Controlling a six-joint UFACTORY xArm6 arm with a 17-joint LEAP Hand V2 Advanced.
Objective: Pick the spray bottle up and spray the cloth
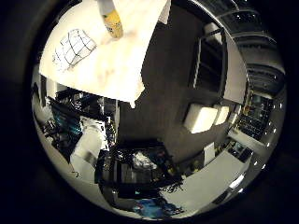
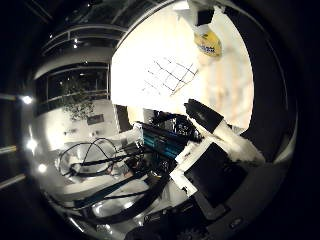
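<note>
Hand (image 2: 215, 150) nearest, fingers reaching out straight, holding nothing. Spray bottle (image 1: 112, 21) standing beside checked cloth (image 1: 72, 46) on table (image 1: 117, 70); pickup and spraying both pending.

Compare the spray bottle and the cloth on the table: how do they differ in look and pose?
The spray bottle is a solid thing with a yellow band, while the cloth is white with a dark grid of lines. The spray bottle rises from the table, while the cloth lies flat and a little rumpled on it. Both rest on the same pale table, near each other but apart, and the hand touches neither.
</note>
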